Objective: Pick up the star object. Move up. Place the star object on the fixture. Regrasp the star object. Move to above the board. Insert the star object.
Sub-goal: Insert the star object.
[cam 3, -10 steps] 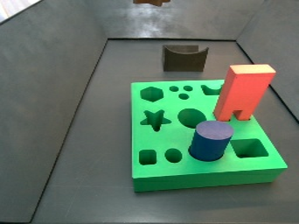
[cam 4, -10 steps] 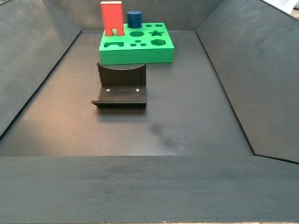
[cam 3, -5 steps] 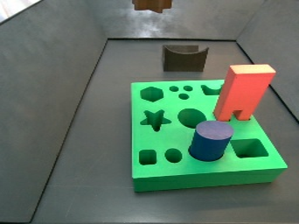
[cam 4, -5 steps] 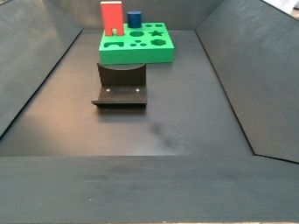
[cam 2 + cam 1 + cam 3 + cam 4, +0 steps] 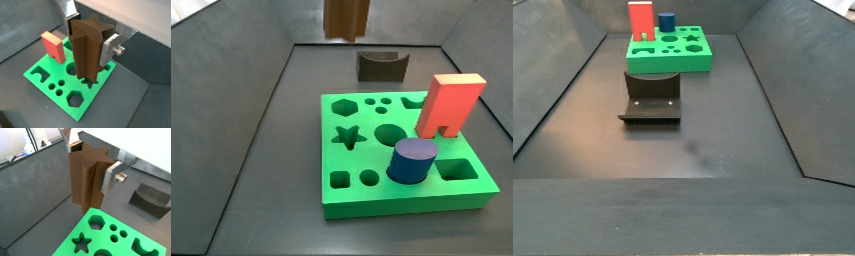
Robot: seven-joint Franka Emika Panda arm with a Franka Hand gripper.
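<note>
In both wrist views my gripper [image 5: 90,167] [image 5: 89,37] is shut on the star object [image 5: 85,180] [image 5: 88,50], a brown ridged prism held upright between the silver fingers [image 5: 111,177]. It hangs high above the green board [image 5: 127,245] [image 5: 47,82]. In a side view only the prism's lower end [image 5: 346,17] shows, at the top edge, above the fixture [image 5: 381,66] and behind the board [image 5: 372,195]. The board's star hole [image 5: 348,136] [image 5: 81,243] is open. The gripper itself is out of both side views.
A red arch block [image 5: 449,103] [image 5: 53,46] and a blue cylinder [image 5: 414,160] stand in the board. The dark fixture [image 5: 651,97] [image 5: 150,200] sits on the floor between the board [image 5: 671,52] and the near end. Grey sloping walls enclose the floor.
The star object has come down: only its tip showed at the top edge of the side view before, and now a longer stretch of it hangs into view.
</note>
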